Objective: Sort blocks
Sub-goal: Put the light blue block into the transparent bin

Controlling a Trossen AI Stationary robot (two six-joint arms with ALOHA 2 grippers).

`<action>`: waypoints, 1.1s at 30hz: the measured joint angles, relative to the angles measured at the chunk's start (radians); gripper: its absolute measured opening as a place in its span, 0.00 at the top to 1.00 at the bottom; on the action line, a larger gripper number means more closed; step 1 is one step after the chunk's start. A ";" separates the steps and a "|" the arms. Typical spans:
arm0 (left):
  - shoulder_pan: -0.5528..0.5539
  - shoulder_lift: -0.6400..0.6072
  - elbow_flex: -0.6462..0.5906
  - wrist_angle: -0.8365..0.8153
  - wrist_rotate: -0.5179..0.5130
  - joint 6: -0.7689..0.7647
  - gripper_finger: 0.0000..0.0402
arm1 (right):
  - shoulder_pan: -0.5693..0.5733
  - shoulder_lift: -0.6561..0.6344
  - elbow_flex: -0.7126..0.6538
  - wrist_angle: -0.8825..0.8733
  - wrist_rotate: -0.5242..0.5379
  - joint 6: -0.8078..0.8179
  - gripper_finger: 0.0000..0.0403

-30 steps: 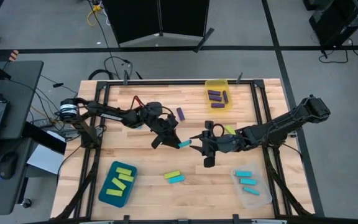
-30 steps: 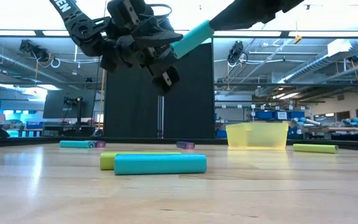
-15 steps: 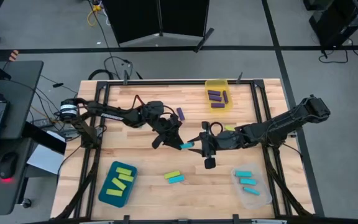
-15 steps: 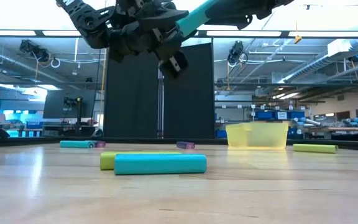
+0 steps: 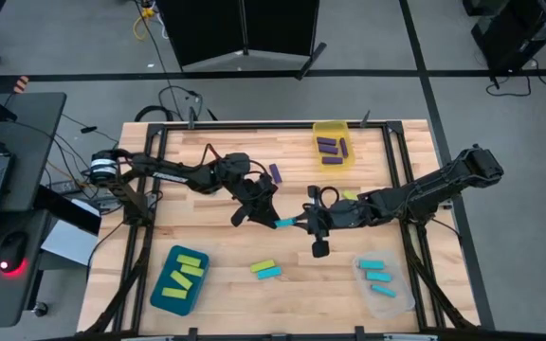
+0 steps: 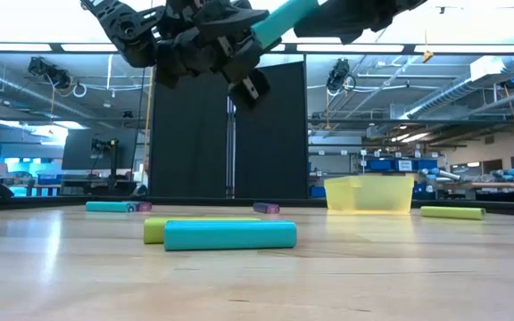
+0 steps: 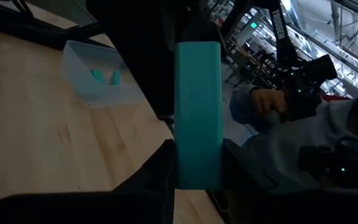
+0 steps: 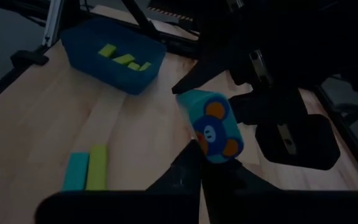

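A cyan block (image 5: pixel 287 224) was held above the middle of the desk (image 5: pixel 226 254), gripped at one end by the left end effector (image 5: pixel 271 219) with the closed, empty right end effector (image 5: pixel 305 223) near the other. It was judged light, rigid and smooth, best pinched across its flat faces near an end.

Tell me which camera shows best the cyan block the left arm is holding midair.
The left wrist view: the cyan block stands large in the middle of the frame, clamped between that arm's fingers. The high view shows it tiny between both arms, the low view only its end, the right wrist view its end face.
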 joint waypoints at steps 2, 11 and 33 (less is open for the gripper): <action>0.000 0.000 0.000 0.000 -0.006 0.002 0.74 | 0.000 0.000 0.000 0.001 0.001 -0.001 0.98; 0.001 0.000 0.002 0.008 -0.080 0.013 0.74 | 0.009 -0.053 0.000 -0.077 0.059 0.033 0.83; -0.019 0.005 -0.002 -0.007 -0.043 -0.012 0.74 | 0.005 -0.104 0.004 -0.064 -0.042 0.024 0.52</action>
